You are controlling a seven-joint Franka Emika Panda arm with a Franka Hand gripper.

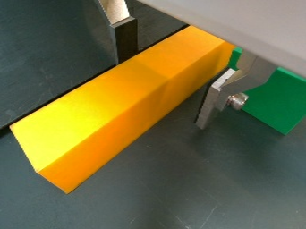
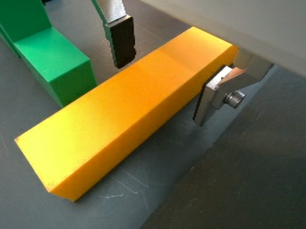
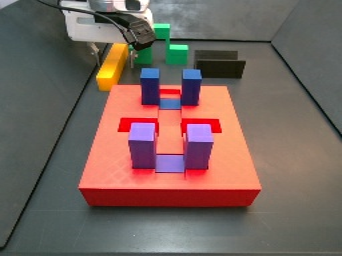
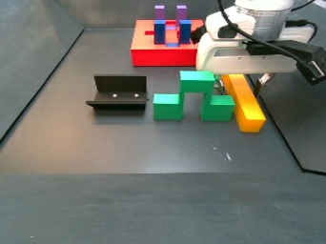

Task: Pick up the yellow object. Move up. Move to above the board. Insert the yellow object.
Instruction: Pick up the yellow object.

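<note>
The two-finger gripper [image 1: 167,76] is down over the far end of the long, smooth yellow-orange rectangular bar [image 1: 125,103], which lies flat on the dark grey floor [image 1: 203,188]. In both wrist views the flat silver fingers [image 2: 120,40] stand one on each long side of the bar, open, with gaps to its faces; the pads do not press it. The bar's near end is free, with bare floor around it.

In a side view the yellow bar [image 4: 246,103] lies just beside a group of green blocks [image 4: 195,95], one of them close to a finger in a wrist view [image 1: 269,94]. A dark L-shaped fixture [image 4: 117,93] stands well apart from the bar, beyond the green blocks.

The large flat red square slab [image 3: 167,160], with recessed slots and upright blue and purple blocks [image 3: 171,85], lies near the bar [image 3: 112,64], not touching it. A black bar [image 3: 221,67] rests beyond the slab. Dark walls enclose the floor.
</note>
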